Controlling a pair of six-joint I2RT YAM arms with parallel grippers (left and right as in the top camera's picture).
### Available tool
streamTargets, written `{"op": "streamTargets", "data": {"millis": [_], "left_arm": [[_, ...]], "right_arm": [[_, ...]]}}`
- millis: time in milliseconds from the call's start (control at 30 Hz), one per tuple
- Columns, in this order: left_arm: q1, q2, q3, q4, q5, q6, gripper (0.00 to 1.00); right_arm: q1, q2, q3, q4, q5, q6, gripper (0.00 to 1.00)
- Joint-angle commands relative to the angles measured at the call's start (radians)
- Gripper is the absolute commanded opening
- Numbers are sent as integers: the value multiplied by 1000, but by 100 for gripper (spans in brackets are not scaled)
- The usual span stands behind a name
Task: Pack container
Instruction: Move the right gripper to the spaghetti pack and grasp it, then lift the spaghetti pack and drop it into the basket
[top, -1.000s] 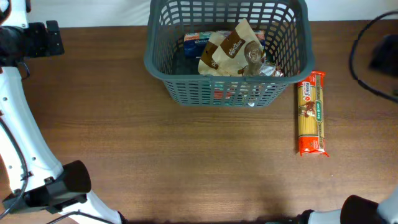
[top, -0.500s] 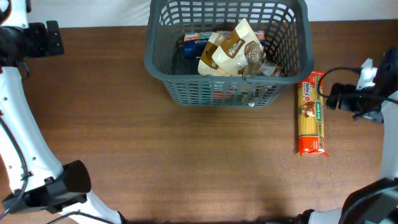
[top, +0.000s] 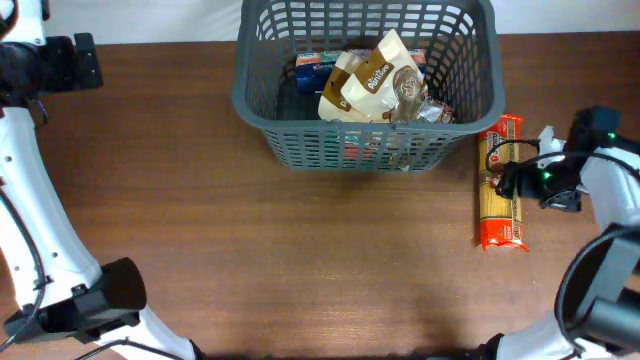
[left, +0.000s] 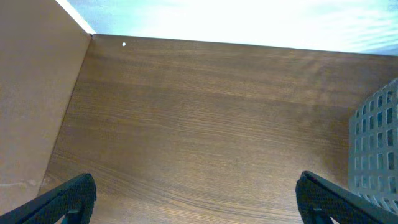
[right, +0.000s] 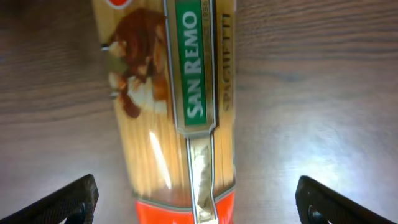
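The dark grey lattice basket (top: 240, 95) stands at the back middle of the table and holds a brown-and-white packet (top: 368, 85), a blue packet (top: 318, 68) and a clear wrapper. Its corner shows in the left wrist view (left: 376, 146). A long spaghetti packet (top: 498, 205) with red ends lies on the table right of the basket. My right gripper (top: 512, 180) is open over its middle; in the right wrist view the packet (right: 171, 106) lies between the wide-apart fingers (right: 196, 199). My left gripper (left: 196, 196) is open and empty over bare table at the far left.
The left arm's base (top: 100, 295) sits at the front left corner. The table's back edge meets a white wall (left: 249, 18). Brown wood table (top: 300, 250) spreads in front of the basket.
My right arm has come in from the right edge and moved left and down over the spaghetti packet. The left arm and the basket have not moved.
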Motion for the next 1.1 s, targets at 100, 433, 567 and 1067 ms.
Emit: {"op": "streamTargets", "data": {"millis": [100,433,567,1067], "left_arm": [[6,3,0,1,-3,-13,99],[6,3,0,1,-3,-13,99],[6,3,0,1,-3,-13,99],[6,3,0,1,-3,-13,99]], "right_arm": [[23,77,-9,36,-41,-11,96],[84,173,-9,101,-42,0,94],[85,212,-9,114,-27,10,84],[-12,214,15,82,-190,94,24]]}}
